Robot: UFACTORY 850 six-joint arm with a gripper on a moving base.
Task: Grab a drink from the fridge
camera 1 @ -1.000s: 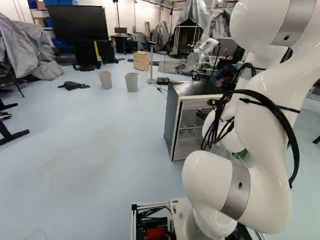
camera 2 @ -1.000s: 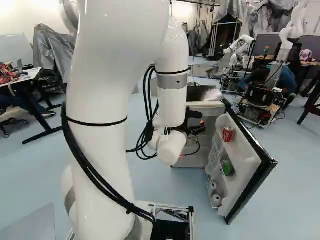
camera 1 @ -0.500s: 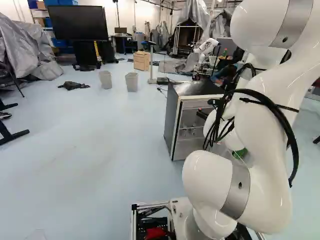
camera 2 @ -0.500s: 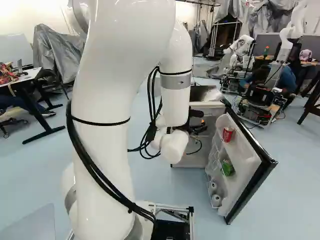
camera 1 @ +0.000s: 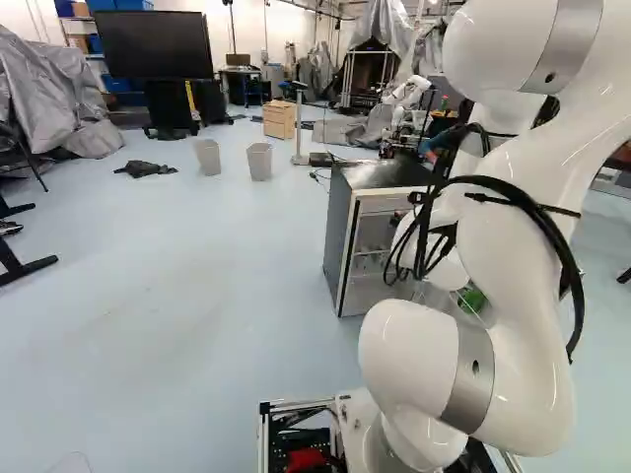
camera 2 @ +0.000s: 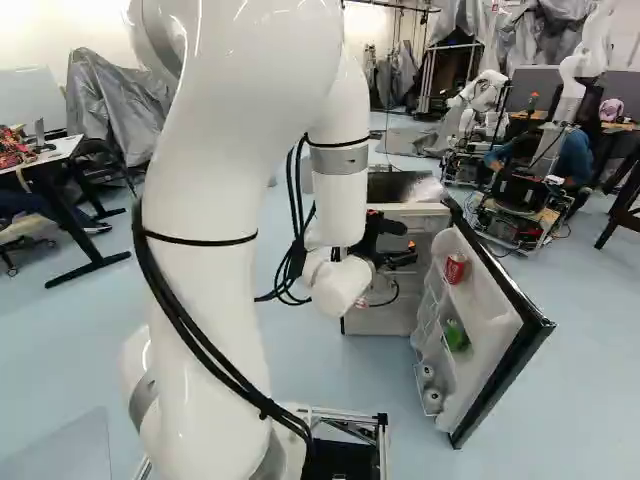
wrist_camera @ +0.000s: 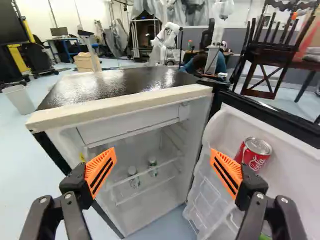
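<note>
A: Gripper [wrist_camera: 163, 160] state?
B: Wide apart, nothing held.
A: Target?
B: Red can [wrist_camera: 256, 153], upright in the door [wrist_camera: 295, 162], just beyond one finger. Probably slick, thin-walled, heavyish if full: take mid-body, light squeeze.
A: Others?
B: Bottles [wrist_camera: 134, 178] inside fridge [wrist_camera: 125, 107], farther; likely squashier.

Field of access: fridge [wrist_camera: 119, 106] mouth open, door [wrist_camera: 295, 145] swung aside. Freezer compartment [wrist_camera: 130, 124] shuts off the upper cavity; gap beneath it. Lower, wire shelf [wrist_camera: 145, 172] crosses, two bottles [wrist_camera: 133, 177] standing in the way. Soda can [wrist_camera: 254, 154] at door's inner face, open air above.
</note>
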